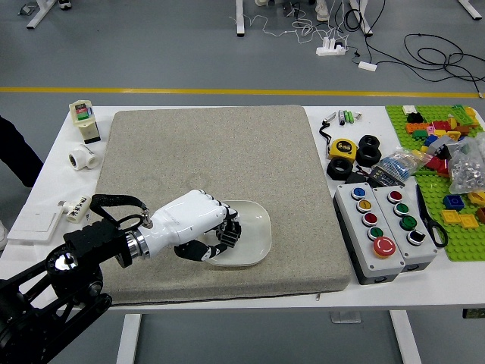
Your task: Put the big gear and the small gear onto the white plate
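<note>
My left hand (218, 241), with a white back, reaches in from the left over the left part of the white plate (258, 235). A dark toothed gear (231, 233) is on the plate, partly covered by the hand, and contact between them is unclear. Only one gear can be made out; any small gear within the dark parts of the hand cannot be distinguished.
The plate stands on a grey-beige mat (303, 189). Button boxes (379, 227), a yellow tape measure (342, 149) and a green brick board (466, 246) lie to the right. White fittings (83, 157) are at the left. A person's dark-clothed part (17, 152) shows at the left edge.
</note>
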`<action>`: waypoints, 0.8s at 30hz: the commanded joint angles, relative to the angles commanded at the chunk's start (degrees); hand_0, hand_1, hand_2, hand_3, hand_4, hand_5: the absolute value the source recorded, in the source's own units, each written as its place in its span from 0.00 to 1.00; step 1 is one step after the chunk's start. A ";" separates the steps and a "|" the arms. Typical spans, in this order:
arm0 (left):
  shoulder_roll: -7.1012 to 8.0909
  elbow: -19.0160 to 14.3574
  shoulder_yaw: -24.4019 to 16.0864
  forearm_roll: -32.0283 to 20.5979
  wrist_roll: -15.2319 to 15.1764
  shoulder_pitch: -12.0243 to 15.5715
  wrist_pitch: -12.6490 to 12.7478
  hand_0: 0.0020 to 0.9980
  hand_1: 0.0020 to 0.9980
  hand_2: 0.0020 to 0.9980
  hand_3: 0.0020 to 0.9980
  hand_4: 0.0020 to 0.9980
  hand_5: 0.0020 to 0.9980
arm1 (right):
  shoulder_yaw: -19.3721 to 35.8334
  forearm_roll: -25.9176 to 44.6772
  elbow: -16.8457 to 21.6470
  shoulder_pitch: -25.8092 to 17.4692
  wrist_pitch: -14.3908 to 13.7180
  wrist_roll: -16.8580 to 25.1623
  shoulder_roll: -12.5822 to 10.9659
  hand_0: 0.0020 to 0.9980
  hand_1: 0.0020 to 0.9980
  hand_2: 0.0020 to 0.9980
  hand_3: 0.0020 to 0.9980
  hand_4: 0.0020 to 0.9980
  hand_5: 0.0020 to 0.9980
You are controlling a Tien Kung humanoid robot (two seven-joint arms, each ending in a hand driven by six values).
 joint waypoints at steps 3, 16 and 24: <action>-0.14 -0.02 0.34 0.00 -0.56 -0.06 0.68 0.41 0.57 0.72 0.90 0.95 0.24 | -0.04 0.00 0.00 0.02 -0.02 0.00 -0.01 0.61 0.61 0.69 0.57 0.77 0.73; -2.52 1.10 -5.65 0.00 -0.32 1.39 9.47 0.52 0.69 0.91 0.95 1.00 0.32 | -0.16 0.39 0.00 -0.22 -0.12 0.14 0.00 0.61 0.61 0.69 0.57 0.77 0.73; -6.69 4.65 -16.90 -4.99 1.54 5.62 14.58 0.57 0.69 0.84 0.77 0.85 0.36 | -0.30 0.37 0.00 -0.57 -0.13 0.10 0.09 0.61 0.61 0.69 0.57 0.77 0.73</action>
